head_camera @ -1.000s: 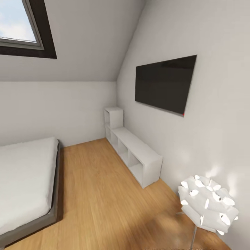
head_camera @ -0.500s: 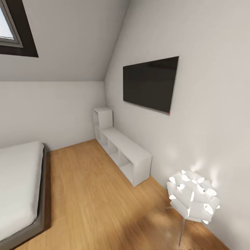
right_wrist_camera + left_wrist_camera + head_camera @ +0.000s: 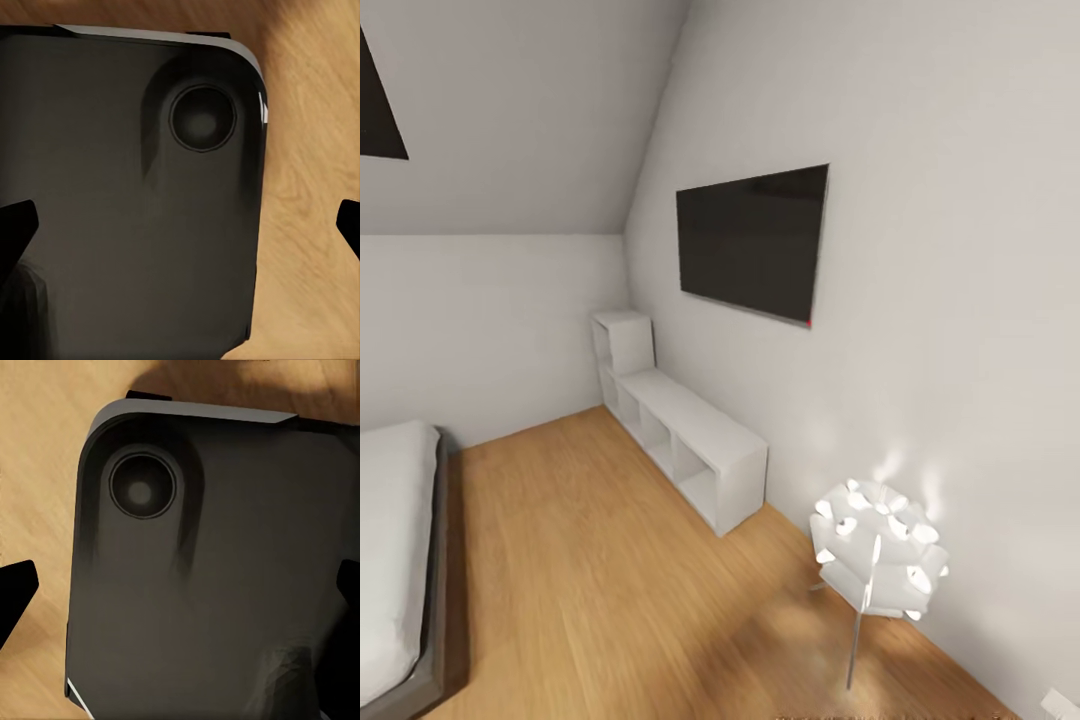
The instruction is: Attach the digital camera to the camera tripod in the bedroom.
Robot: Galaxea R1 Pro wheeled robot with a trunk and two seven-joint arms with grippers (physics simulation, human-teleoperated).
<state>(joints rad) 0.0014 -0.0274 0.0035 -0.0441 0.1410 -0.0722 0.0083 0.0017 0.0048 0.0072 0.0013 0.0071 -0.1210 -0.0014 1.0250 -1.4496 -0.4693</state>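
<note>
Hanging over the robot's dark base (image 3: 210, 585), both arms point their grippers down at the wood floor (image 3: 610, 580). Left gripper (image 3: 180, 585): fingertips spread wide, nothing between. Right gripper (image 3: 180, 225): likewise wide, empty. Bedroom ahead: grey bed (image 3: 400, 560), white cubby shelf (image 3: 680, 430), wall TV (image 3: 755, 245), lit white floor lamp (image 3: 875, 550).

bed (image 3: 395, 560) and skylight (image 3: 380, 110) cut off at frame edge
</note>
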